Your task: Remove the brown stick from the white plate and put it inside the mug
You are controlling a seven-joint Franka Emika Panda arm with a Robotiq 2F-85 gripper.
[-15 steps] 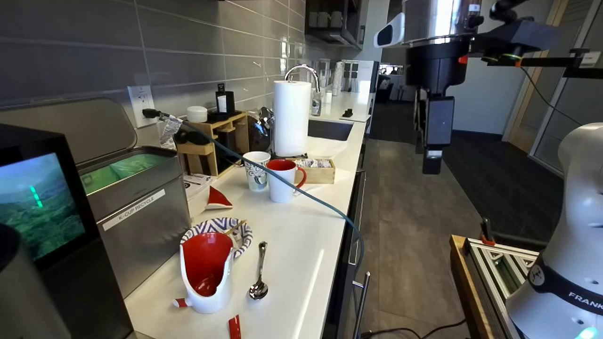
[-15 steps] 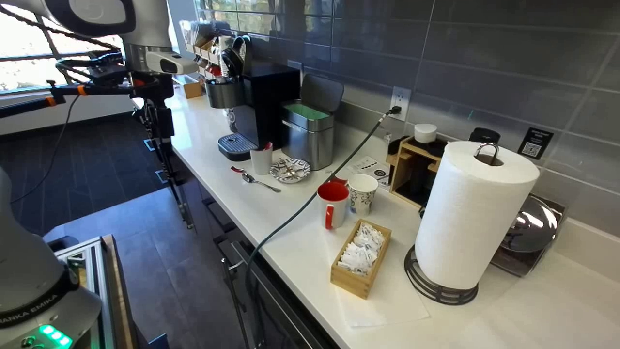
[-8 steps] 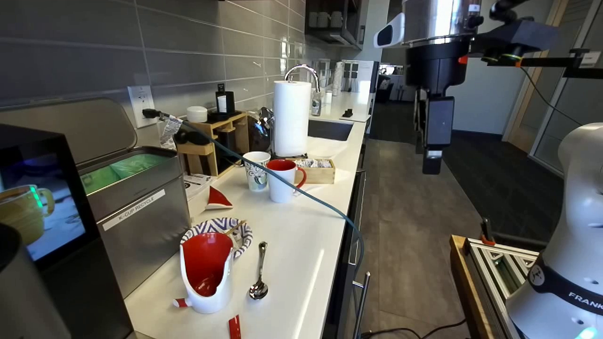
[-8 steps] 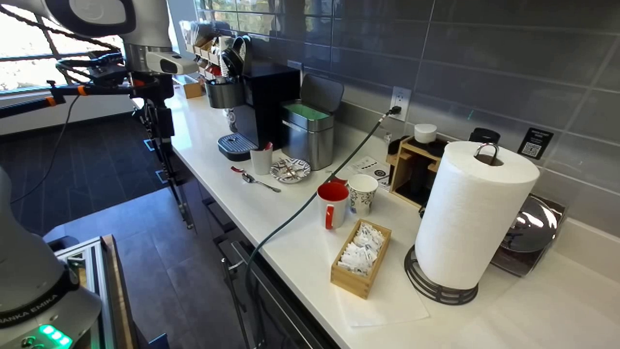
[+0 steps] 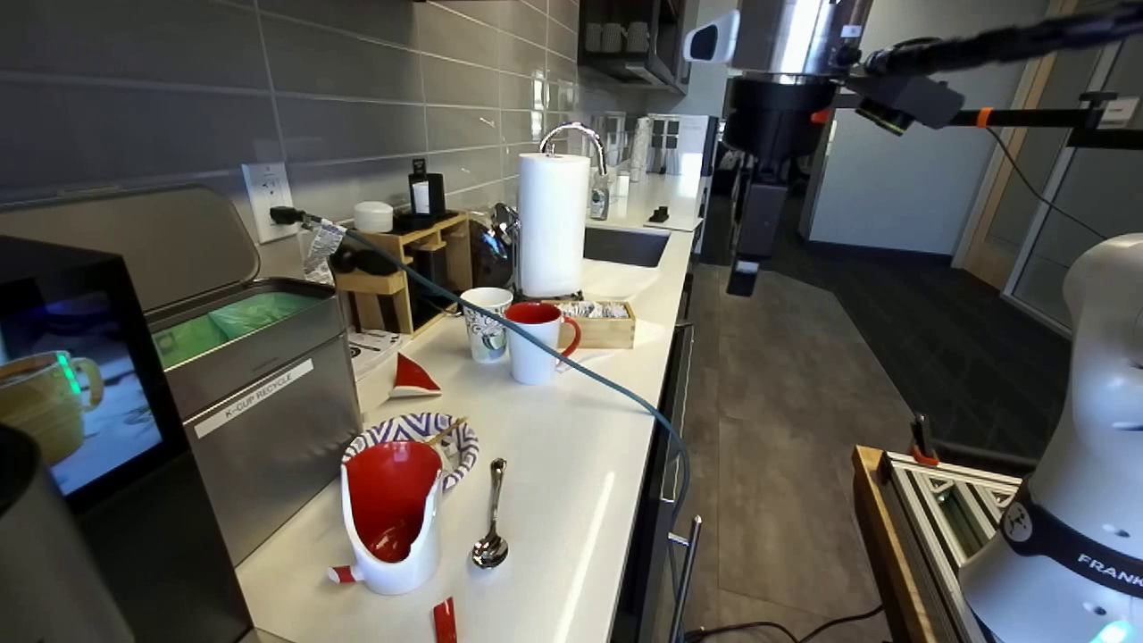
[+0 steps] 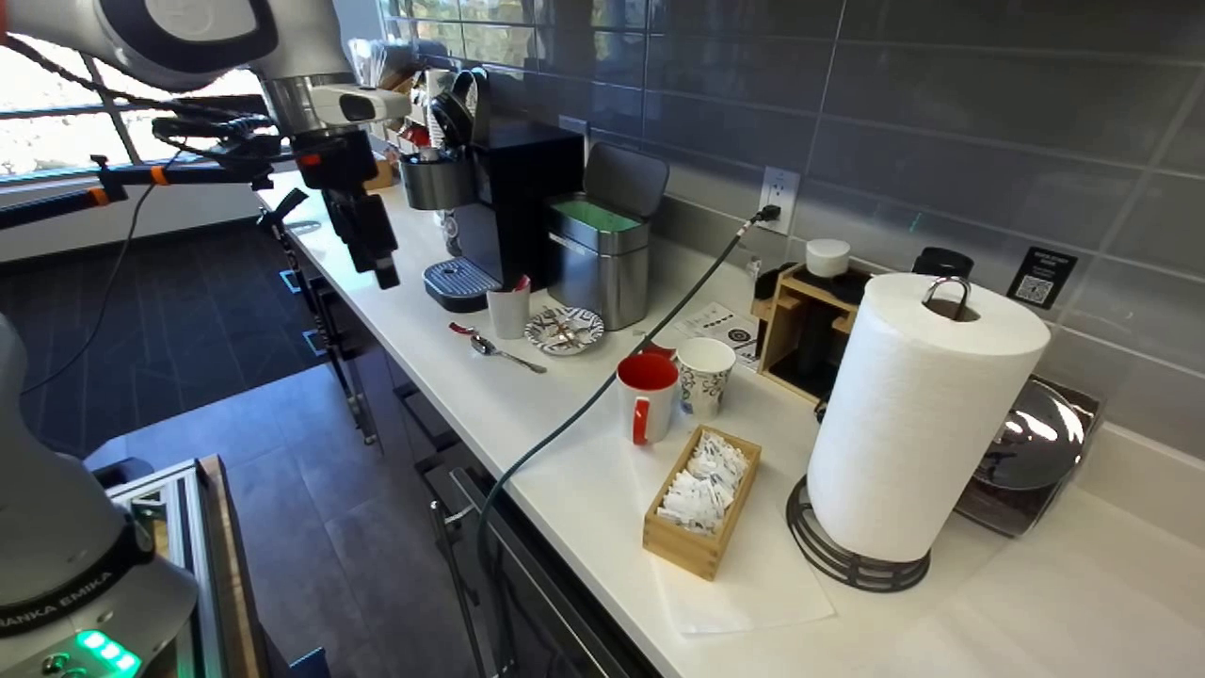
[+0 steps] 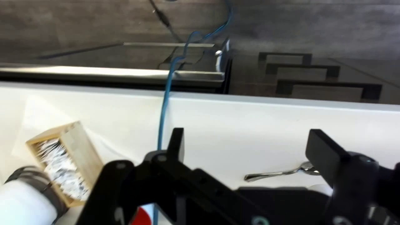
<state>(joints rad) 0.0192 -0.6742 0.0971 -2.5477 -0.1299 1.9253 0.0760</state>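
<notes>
White counter [image 5: 554, 464], spread claw [image 7: 247, 136], plate [image 5: 402, 427], and on it the brown stick [image 5: 446, 431]

The counter is the largest thing here, and a blue-green cable [image 5: 616, 386] crosses it. The robot arm [image 6: 315, 42] reaches in above its level. At its end the claw is spread wide: in the wrist view there is a big gap between the fingers [image 7: 176, 143], and nothing is held. In both exterior views it hangs in the air, well apart from the plate.

The plate has a zigzag pattern. The mug [image 6: 664, 405], which I take to be the whole one with red inside and red handle, stands upright on the other side of the cable from the plate. A broken cup [image 5: 393, 518] stands just beside the plate; whether they touch, I cannot tell. A spoon [image 5: 490, 546] lies near both. Smallest is the stick: it lies on the plate, with one end at the rim.

As I judge, the step in hand is the approach, and the picking is not yet done. The next move calls for bringing the claw over the plate, lowering it without pushing the broken cup, and placing the fingers on both sides of the stick. Later, the carry should pass above the cable.
</notes>
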